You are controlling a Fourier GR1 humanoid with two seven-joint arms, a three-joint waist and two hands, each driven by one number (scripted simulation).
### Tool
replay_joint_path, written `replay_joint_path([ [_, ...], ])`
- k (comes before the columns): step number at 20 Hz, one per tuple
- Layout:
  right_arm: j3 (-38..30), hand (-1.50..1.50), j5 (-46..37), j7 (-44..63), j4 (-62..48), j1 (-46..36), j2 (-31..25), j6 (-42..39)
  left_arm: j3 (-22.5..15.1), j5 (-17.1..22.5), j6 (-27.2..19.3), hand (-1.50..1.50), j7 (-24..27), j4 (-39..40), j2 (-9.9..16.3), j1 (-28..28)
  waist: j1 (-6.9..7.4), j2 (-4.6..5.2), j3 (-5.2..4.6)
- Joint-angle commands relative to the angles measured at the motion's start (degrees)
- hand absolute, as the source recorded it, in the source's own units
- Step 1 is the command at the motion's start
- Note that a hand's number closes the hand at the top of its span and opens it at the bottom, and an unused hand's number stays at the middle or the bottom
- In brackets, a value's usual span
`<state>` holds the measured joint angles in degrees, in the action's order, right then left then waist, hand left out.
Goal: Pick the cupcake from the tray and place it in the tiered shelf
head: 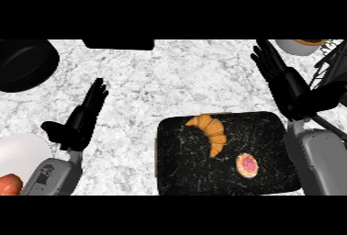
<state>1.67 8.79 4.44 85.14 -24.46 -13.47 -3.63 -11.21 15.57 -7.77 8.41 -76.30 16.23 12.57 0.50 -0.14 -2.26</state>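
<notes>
Pot or bowl sitting at the top right edge of the view, only partly showing, pale with an orange-brown top, right beside the black wire of the tiered shelf (332, 64); cannot tell whether it is resting on the shelf or on the counter. Right hand (288, 85) lying just below and left of it, fingers straight and close together, pointing up the view, holding nothing. Dark marbled tray (271, 179) sitting lower centre, carrying a croissant (211, 131) and a small round pink-topped cupcake (247, 165). Left hand (80, 121) resting at the left, fingers straight and together, empty. White plate (24, 149) showing at the lower left edge, black round pan (24, 64) at upper left, all on the grey speckled counter (169, 78).
</notes>
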Motion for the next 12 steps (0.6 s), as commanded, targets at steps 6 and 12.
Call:
replay_joint_path([
  [6, -10.10, -1.50, 4.36, 7.59, 5.89, 11.66, -7.73, 0.62, -0.96, -7.83, -4.24, 0.00, -3.32, -2.24, 4.57, -0.86, -2.41, -0.33, 2.32],
  [12, -11.33, 1.50, -15.22, -0.05, -1.00, 19.97, -6.83, 20.77, -1.94, -6.35, -3.48, 0.00, -3.85, -1.69, 2.75, -2.10, -3.41, 0.17, 2.26],
])
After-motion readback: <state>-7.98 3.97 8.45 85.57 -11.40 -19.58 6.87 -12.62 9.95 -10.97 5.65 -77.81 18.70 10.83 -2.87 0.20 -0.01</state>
